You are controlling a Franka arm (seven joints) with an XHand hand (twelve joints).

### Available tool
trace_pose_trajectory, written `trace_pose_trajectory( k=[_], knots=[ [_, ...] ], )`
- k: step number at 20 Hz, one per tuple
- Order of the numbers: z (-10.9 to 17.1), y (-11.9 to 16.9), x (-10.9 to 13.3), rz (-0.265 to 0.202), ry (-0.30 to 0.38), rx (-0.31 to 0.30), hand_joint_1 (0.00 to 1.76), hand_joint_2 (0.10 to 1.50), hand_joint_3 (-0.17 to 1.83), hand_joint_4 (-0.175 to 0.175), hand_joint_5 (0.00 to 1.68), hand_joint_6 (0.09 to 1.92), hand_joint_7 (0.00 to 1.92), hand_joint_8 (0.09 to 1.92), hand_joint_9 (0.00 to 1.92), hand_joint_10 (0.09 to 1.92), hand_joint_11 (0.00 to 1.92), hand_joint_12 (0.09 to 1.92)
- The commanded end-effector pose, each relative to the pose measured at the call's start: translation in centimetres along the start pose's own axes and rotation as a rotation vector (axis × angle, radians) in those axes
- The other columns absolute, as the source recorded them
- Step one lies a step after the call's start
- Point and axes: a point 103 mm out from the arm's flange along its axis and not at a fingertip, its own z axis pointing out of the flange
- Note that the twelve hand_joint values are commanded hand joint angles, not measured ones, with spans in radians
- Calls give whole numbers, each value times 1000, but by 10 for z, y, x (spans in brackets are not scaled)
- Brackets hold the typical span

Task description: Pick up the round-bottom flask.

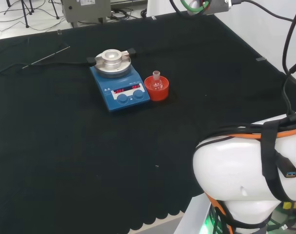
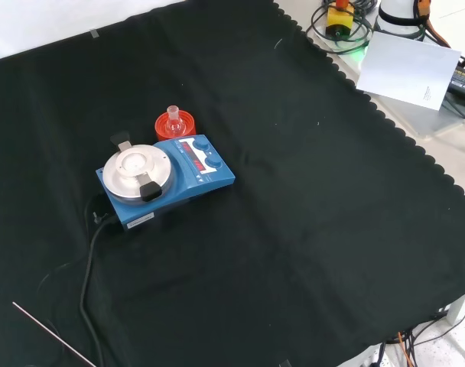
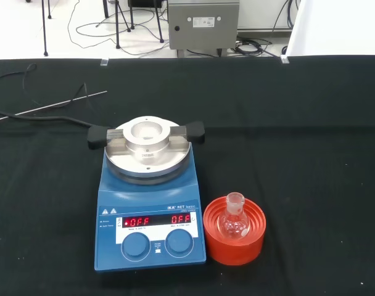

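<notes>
Where the black cloth covers the bench (image 1: 65, 161), a small clear round-bottom flask (image 1: 157, 83) stands upright in a red ribbed ring stand (image 1: 157, 90), neck up. In the head view the stand sits just to the right of a blue hotplate (image 1: 120, 92), close against its side at the end with the two knobs; in the front view the flask (image 2: 174, 122) and stand (image 2: 176, 126) lie just beyond the hotplate (image 2: 179, 180), farther off. The hotplate carries a round metal block (image 3: 147, 139) on its top plate — two black handles stick out to either side — and its red display is lit. A dark cable (image 2: 86, 283) runs from the hotplate across the cloth, and a thin metal rod (image 1: 46, 57) lies well apart on the far left in the head view. White arm links (image 1: 245, 170) stand at the near right of the head view. The state of the hand cannot be told — its fingers are nowhere visible.
</notes>
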Motion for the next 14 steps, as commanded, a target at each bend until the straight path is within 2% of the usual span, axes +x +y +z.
trace_pose_trajectory(
  k=[1, 3, 5, 14],
  knots=[
    [-2, -8, 5, -11, -1, -22, 213, 1168, 475, -25, 216, 239, 87, 555, 189, 632, 35, 1140],
    [-1, -7, 4, -11, -5, -20, 92, 1276, 361, -15, 200, 115, 36, 498, 112, 636, 7, 1102],
    [1, -5, 2, -8, -7, -15, 62, 1306, 324, -13, 200, 87, 26, 482, 94, 639, 1, 1093],
    [15, 21, -16, 44, -18, 3, 97, 1287, 271, -14, 193, 87, 22, 470, 86, 641, 0, 1078]
  ],
)
